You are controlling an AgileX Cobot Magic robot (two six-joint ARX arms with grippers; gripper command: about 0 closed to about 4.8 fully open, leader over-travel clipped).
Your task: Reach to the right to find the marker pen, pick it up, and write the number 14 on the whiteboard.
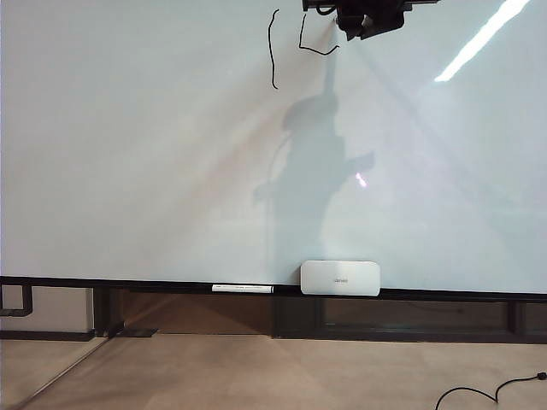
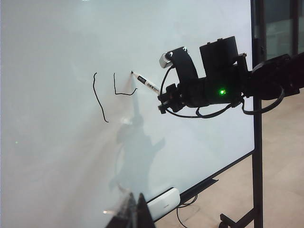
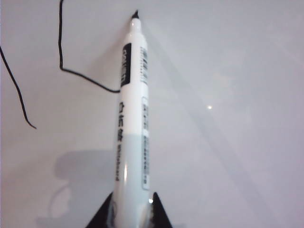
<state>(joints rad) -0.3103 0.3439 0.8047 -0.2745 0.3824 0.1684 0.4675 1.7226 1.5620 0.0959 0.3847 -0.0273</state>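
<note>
Right hand [image 3: 130,213] pinches the marker pen [image 3: 133,118], tip on whiteboard [image 1: 128,171] beside unfinished "4"; left hand [image 2: 135,211] state unclear.

A ceiling light streaks bright glare across the upper right of the whiteboard [image 1: 128,171], and the arm's soft grey shadow falls down its middle. Up close, the marker pen [image 3: 133,123] looks slightly blurred, its lettering smeared.
</note>
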